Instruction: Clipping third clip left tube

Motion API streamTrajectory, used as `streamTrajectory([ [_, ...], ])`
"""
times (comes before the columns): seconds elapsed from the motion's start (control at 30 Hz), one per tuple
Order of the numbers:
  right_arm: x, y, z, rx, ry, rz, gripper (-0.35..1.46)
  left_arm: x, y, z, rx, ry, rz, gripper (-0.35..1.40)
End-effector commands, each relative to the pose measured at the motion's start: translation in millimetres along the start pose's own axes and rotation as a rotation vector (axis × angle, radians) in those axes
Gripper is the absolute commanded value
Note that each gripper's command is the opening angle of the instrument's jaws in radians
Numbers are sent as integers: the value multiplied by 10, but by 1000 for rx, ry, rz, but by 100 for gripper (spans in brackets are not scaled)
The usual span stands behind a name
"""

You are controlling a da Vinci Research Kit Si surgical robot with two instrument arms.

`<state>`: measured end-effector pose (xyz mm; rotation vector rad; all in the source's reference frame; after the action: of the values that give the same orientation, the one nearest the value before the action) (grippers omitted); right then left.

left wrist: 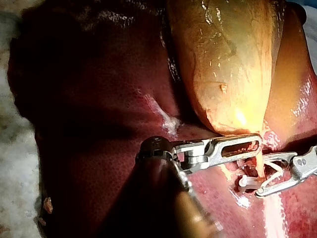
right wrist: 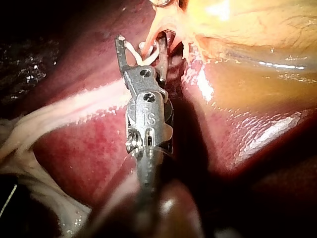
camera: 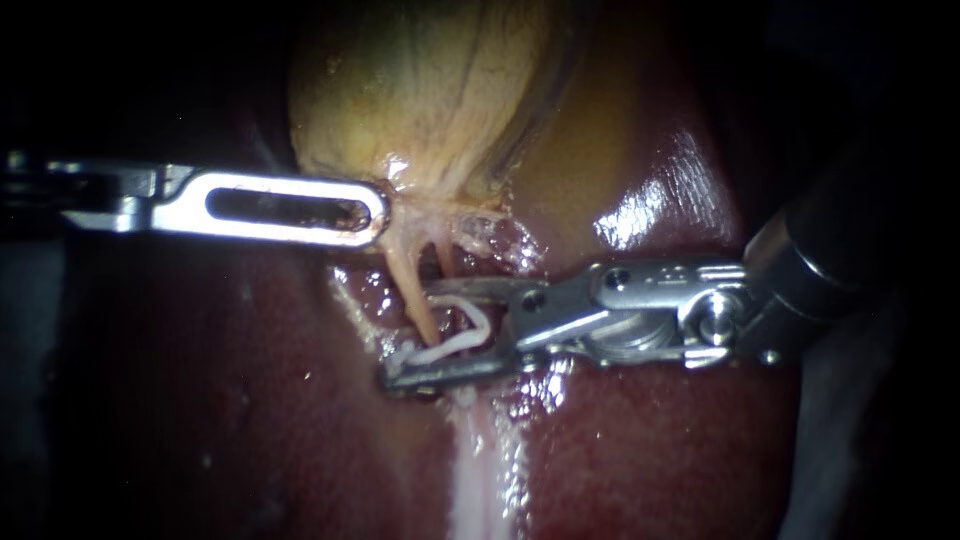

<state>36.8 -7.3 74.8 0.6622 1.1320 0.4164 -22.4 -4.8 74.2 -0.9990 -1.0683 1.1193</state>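
Right instrument (camera: 412, 335) holds an open clip (camera: 450, 348) in wide jaws, straddling the left tube (camera: 405, 275), which runs crosswise between them. Left instrument (camera: 378, 215) grips the gallbladder (camera: 430, 90) neck.

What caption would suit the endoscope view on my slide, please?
Right instrument's jaws hold a white clip astride the pale tan tube beneath the yellowish gallbladder; left instrument at its neck.

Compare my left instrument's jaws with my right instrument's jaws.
The left instrument has jaws together, pinching the neck of the gallbladder; the right instrument has jaws apart. The left instrument's jaws are slotted and carry no clip; the right instrument holds a white clip astride the tube. Both are metal, tips near the same tube.
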Motion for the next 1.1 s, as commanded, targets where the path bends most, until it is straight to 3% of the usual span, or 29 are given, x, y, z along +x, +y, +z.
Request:
streamTrajectory([
  [0.03,0,0,3,4,0,7,50,0,0,1,0,0,0,-35],
  [0.47,8,7,14,45,26,89,46,0,0,1,1,1,0,-35],
  [1.1,35,34,-4,57,100,171,43,0,-1,2,0,-1,1,-35],
])
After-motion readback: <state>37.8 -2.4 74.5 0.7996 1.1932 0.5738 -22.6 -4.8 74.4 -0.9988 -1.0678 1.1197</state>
